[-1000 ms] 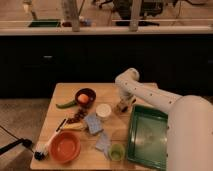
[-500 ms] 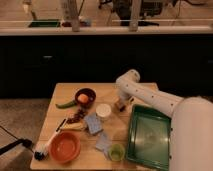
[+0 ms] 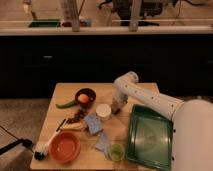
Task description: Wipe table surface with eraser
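A white, smooth-shelled arm reaches in from the bulky rounded body at the right, bends at a rounded elbow over the far side of the tabletop (image 3: 131, 93) and drops to the claw (image 3: 118, 105), which hangs low just right of a white round cup (image 3: 103, 111). Whether the claw is spread or closed cannot be told. The eraser (image 3: 117, 109), a small tan-brown block, shows as a blur right at the claw's tip, down at the wood between the cup and the green tray (image 3: 150, 134); whether it is gripped or only touched cannot be told. The tabletop is a plain rectangle of light tan wood with a smooth finish. The tray, rectangular with a raised rim and glossy floor, lies along the right side. Left of the cup sits a dark round bowl (image 3: 86, 93) holding an orange fruit (image 3: 83, 99), with a long green vegetable (image 3: 65, 104) beside it. Two blue-grey square pads lie nearer, one (image 3: 93, 122) just near of the cup, the other (image 3: 103, 142) beside a small green cup (image 3: 116, 151). At the near left are an orange round bowl (image 3: 65, 146) and a black-handled brush (image 3: 49, 140) with a white head.
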Robot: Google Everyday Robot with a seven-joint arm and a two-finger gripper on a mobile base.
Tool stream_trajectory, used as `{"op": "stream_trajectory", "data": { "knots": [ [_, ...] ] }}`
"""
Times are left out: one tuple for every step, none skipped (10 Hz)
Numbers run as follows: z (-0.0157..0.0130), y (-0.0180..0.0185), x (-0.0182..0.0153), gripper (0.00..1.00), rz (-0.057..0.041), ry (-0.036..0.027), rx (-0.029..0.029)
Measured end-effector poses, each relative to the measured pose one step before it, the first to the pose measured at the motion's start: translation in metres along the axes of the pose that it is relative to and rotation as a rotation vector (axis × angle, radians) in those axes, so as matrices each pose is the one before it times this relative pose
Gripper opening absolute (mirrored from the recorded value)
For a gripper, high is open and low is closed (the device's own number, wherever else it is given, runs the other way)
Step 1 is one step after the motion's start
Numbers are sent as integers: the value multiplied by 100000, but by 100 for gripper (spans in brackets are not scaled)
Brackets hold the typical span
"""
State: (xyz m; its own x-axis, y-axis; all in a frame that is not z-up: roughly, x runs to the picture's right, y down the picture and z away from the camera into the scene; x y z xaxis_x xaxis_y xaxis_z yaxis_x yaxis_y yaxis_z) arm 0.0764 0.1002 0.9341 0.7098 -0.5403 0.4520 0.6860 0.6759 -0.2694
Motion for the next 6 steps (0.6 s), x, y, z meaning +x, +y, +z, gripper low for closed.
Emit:
{"op": "stream_trajectory", "data": {
  "knots": [
    [-37, 320, -532, 0, -1147, -1007, -170],
    [-25, 548, -617, 0, -725, -1141, -734],
    [51, 586, -359, 0, -236, -654, -1110],
    [-36, 626, -156, 0, 368, -273, -1288],
    [-65, 703, 87, 0, 1152, 206, -1280],
    [-98, 537, 211, 0, 1050, 482, -1092]
  ]
}}
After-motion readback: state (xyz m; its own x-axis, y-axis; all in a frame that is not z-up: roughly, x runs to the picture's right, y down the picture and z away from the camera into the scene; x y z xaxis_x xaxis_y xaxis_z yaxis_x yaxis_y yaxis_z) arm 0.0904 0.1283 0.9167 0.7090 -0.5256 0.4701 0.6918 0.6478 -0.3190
